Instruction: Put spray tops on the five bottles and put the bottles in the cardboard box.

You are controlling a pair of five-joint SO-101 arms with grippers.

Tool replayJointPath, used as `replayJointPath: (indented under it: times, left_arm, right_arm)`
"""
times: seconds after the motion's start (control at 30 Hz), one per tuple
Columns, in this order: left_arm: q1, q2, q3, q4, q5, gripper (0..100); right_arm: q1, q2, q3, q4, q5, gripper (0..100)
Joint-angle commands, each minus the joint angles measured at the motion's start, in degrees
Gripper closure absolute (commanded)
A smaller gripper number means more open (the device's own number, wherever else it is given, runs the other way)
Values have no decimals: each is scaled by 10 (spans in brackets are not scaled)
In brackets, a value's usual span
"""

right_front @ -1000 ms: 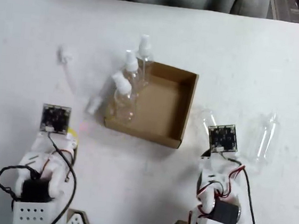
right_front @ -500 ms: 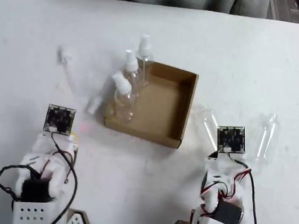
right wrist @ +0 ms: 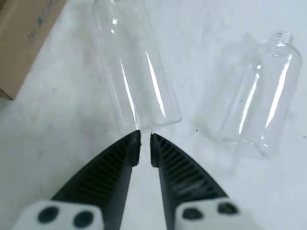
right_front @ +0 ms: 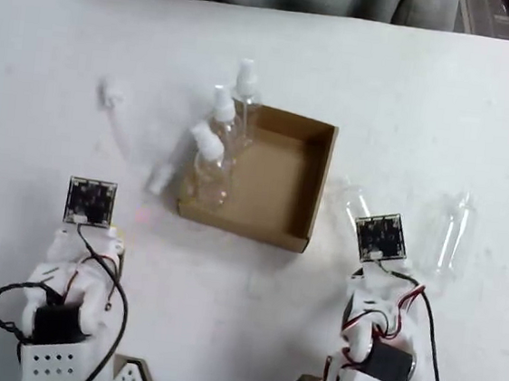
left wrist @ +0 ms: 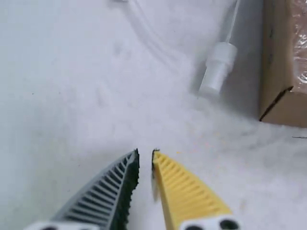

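right fingers [right wrist: 184, 175] together | bottle [right wrist: 139, 72] at tips, perhaps touching

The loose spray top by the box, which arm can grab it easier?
Left, probably. The spray top lies just ahead of the left pincer; the right pincer faces two bare bottles on the box's other side.

The left arm [right_front: 62, 307] sits folded low at the near left, wrist pitched forward; its left gripper [left wrist: 145, 155], one finger grey and one yellow, has its tips drawn almost together; the right arm [right_front: 373, 344] sits likewise at the near right; the right gripper [right wrist: 144, 138], both fingers black, is closed to a thin slit.
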Motion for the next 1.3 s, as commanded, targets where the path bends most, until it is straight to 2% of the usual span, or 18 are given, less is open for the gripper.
replayJointPath:
  times: [0.0, 0.33, 0.53, 0.87, 1.03, 1.2, 1.27]
  left_arm:
    - [-7, 1, 0, -5, -6, 943]
    - [-7, 1, 0, -5, -6, 943]
    - [-7, 1, 0, -5, -6, 945]
    - [-9, 1, 0, -5, -6, 944]
    - [-8, 1, 0, -5, -6, 943]
    - [-9, 1, 0, -5, -6, 943]
    - [-9, 1, 0, -5, -6, 943]
  right_arm:
    - [2, -5, -57, 29, 11, 984]
    - [-24, 29, -204, 54, 12, 984]
    - [-77, 212, -322, 82, 6, 984]
    - [-86, 484, -507, 117, 11, 983]
    - [-117, 603, -591, 170, 11, 903]
    - [-126, 688, -658, 172, 12, 843]
    - [-126, 723, -685, 175, 34, 819]
